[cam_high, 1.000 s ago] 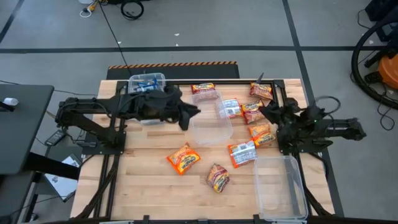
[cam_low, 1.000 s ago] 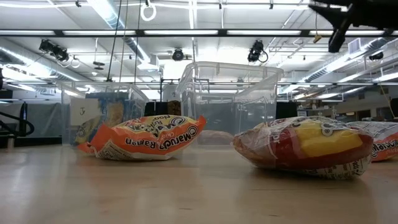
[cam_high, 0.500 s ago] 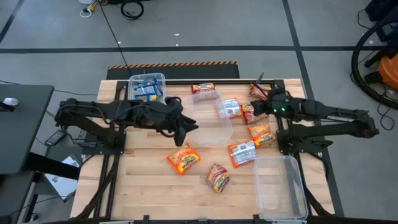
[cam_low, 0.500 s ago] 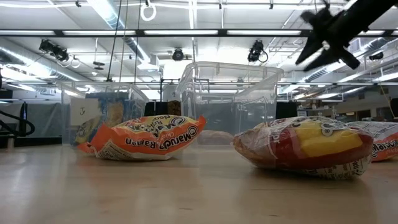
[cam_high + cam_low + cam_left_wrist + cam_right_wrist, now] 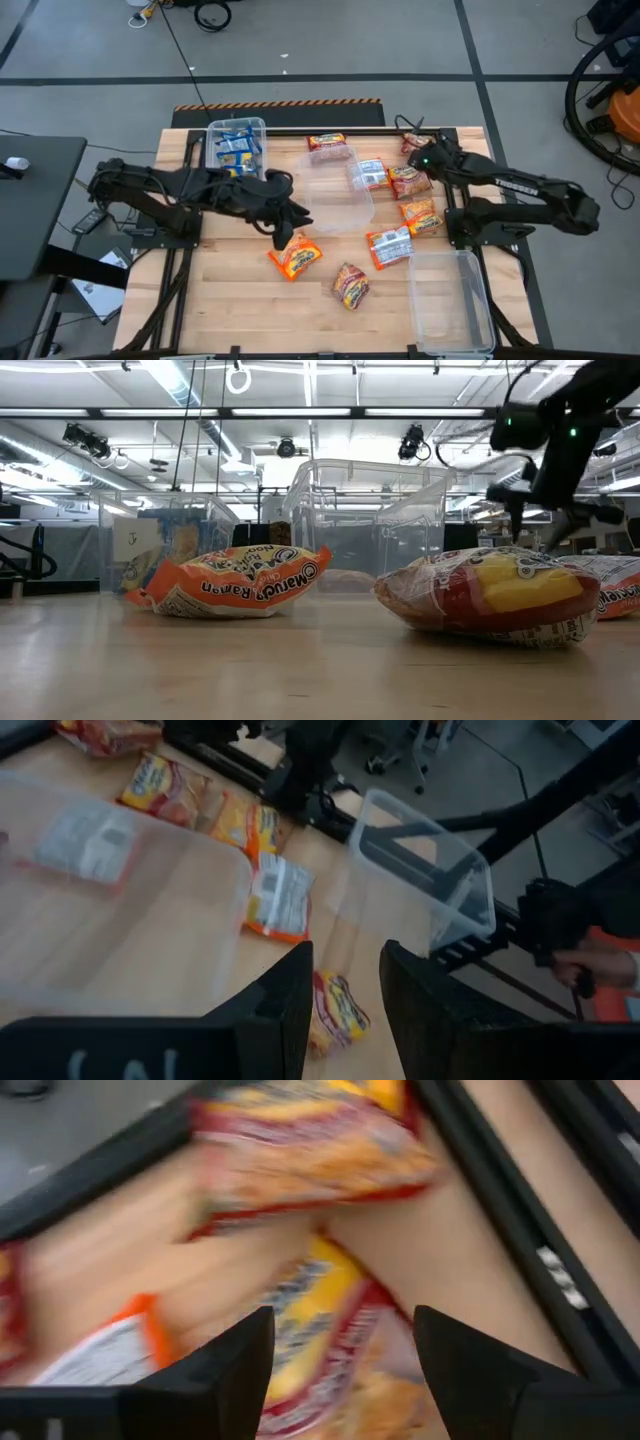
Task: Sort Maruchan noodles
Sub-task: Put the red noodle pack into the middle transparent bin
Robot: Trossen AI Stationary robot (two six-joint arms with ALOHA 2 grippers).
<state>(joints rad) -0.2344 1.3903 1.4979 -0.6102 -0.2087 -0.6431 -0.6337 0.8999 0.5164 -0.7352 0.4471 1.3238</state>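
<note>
- High view: flat crinkly plastic Maruchan noodle packets lie scattered on the pale wooden desk [image 5: 230, 300]. An orange-and-white packet [image 5: 295, 255] sits near the middle, a dark red-and-yellow packet [image 5: 350, 285] nearer the front, and about 6 more lie toward the far right. Blue-and-yellow packets [image 5: 236, 150] already fill a small clear plastic bin [image 5: 213, 132] at the far left. The left gripper [image 5: 283, 236] hangs well above the orange-and-white packet; the right gripper [image 5: 415, 163] hovers over the red packets at the far right corner.
- Low view: the orange-and-white packet and the red-and-yellow one look puffy and soft, probably light and slippery. A pinch across a flat middle or a sealed edge should hold best.
- Left wrist view: the left gripper's fingers [image 5: 283, 1010] stand part-open with nothing between them, above the desk.
- Right wrist view: the right gripper's fingers [image 5: 225, 1375] are spread wide and empty, straddling a red-and-yellow crinkled packet [image 5: 310, 1330] just below, not yet touching it, I judge.
</note>
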